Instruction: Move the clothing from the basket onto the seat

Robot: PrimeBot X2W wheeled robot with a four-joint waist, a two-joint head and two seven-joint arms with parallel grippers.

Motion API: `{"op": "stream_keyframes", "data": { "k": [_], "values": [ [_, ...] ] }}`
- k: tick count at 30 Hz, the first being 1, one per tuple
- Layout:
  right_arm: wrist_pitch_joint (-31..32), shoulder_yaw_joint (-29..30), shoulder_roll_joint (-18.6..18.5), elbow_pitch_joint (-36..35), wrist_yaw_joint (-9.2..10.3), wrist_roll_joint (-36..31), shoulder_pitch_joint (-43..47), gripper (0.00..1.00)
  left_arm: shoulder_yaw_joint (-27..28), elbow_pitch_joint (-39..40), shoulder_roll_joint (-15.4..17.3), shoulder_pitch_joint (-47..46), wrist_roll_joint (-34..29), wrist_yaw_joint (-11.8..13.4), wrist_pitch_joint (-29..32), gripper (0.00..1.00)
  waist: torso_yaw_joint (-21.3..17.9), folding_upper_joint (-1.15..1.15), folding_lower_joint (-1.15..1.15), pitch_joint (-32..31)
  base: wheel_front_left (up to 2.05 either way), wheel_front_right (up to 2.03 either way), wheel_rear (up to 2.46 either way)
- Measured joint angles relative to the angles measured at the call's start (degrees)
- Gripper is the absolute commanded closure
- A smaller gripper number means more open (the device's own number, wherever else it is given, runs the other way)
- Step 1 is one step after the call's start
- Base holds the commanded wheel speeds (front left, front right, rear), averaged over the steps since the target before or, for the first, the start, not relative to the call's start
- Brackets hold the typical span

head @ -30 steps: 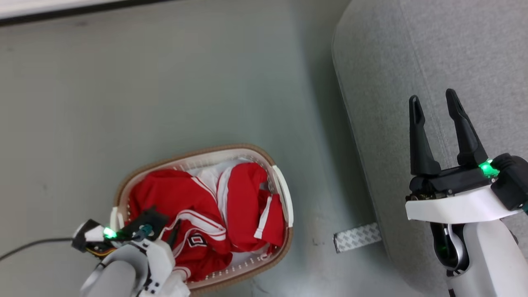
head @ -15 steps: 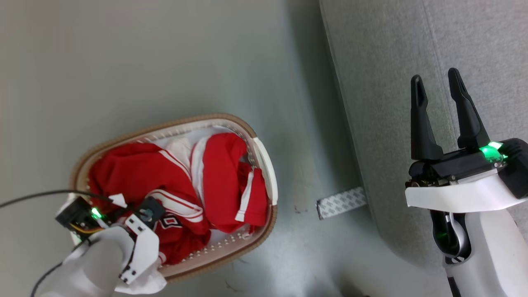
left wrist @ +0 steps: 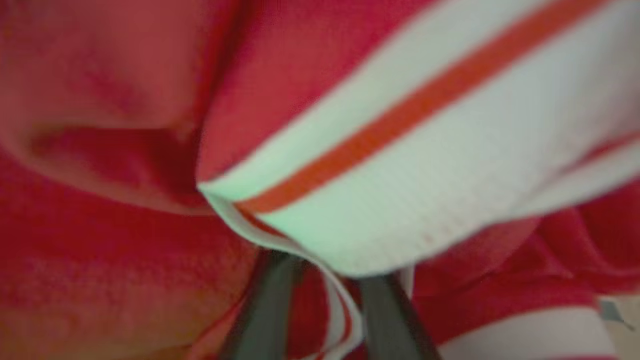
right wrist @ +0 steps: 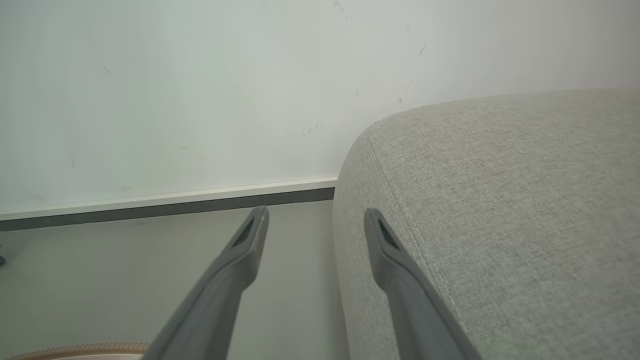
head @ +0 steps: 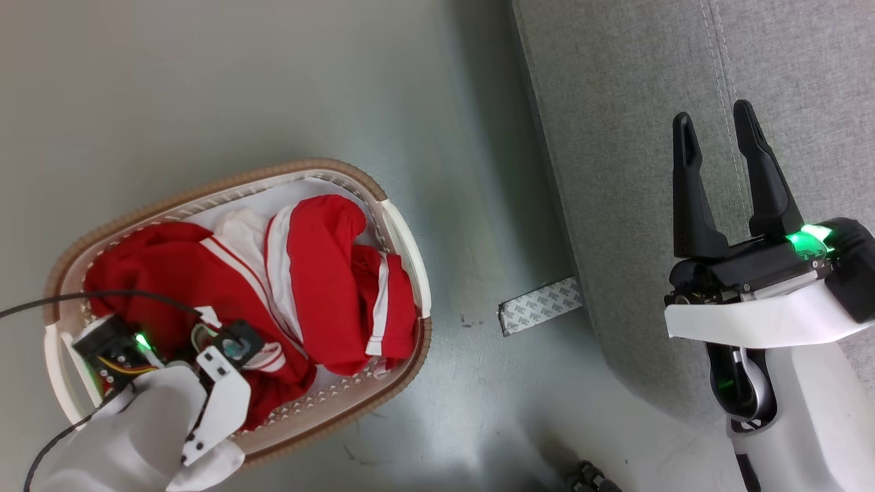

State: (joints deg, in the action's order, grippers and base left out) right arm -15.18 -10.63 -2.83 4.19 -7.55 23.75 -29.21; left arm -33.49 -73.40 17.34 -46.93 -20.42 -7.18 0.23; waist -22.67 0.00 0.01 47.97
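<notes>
The clothing [head: 321,273], bright red with white stripes, lies heaped in the cream basket with its tan rim [head: 205,191] on the floor at lower left. My left gripper [head: 229,345] reaches down into the near end of the heap. In the left wrist view a white-striped fold of the clothing [left wrist: 400,165] drapes over both dark fingers [left wrist: 265,310] and hides their tips. My right gripper [head: 712,116] hangs open and empty above the grey seat [head: 615,102]. In the right wrist view the right gripper [right wrist: 315,215] straddles the edge of the seat [right wrist: 500,200], and a bit of basket rim [right wrist: 75,347] shows.
A pale liner cloth [head: 301,195] shows at the basket's far end. On the floor, a patterned grey-white strip [head: 540,307] sticks out from under the seat. A black cable [head: 68,297] trails from my left wrist. A white wall with a dark baseboard [right wrist: 175,205] stands ahead.
The head camera has moved, so the basket and seat sit further left and higher in the picture. My left gripper has sunk deeper into the red heap. The right gripper stays open.
</notes>
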Motion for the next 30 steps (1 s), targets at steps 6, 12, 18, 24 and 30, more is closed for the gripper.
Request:
{"op": "stream_keyframes", "data": {
  "k": [6, 12, 18, 24, 30],
  "values": [
    [0.0, 0.3, 0.0, 0.9, 0.00, 0.0, 0.0, 0.00, -0.1, -0.3, -0.4, 0.3, 1.7, -0.1, -1.3, 1.00, 0.3, 0.00, 0.00, -1.8, 0.00, 0.00, 0.00],
    [0.0, 0.8, 0.0, 1.5, 0.00, -1.4, 0.2, 0.00, 1.5, -0.3, -2.9, 2.6, 4.6, 0.5, -4.3, 1.00, 1.4, 0.00, 0.00, -6.3, 0.00, 0.00, 0.00],
    [0.0, 1.8, 0.0, 2.6, 0.00, -2.4, 2.5, 0.00, 4.3, -0.3, -7.3, 6.3, 9.9, 0.7, -8.4, 1.00, 3.5, 0.00, -0.01, -13.4, 0.00, 0.00, 0.00],
    [0.0, 1.8, 0.1, 3.9, 0.00, -3.2, 5.3, 0.00, 7.5, -0.4, -10.3, 9.5, 14.8, 0.9, -12.5, 1.00, 6.2, 0.00, -0.01, -21.5, 0.00, 0.00, 0.00],
    [0.0, 2.0, 0.0, 4.9, 0.00, -1.5, 8.1, 0.00, 9.5, 1.1, -12.0, 11.4, 18.6, 0.4, -14.7, 1.00, 8.9, 0.00, -0.01, -28.0, 0.00, 0.00, 0.00]
  ]
}}
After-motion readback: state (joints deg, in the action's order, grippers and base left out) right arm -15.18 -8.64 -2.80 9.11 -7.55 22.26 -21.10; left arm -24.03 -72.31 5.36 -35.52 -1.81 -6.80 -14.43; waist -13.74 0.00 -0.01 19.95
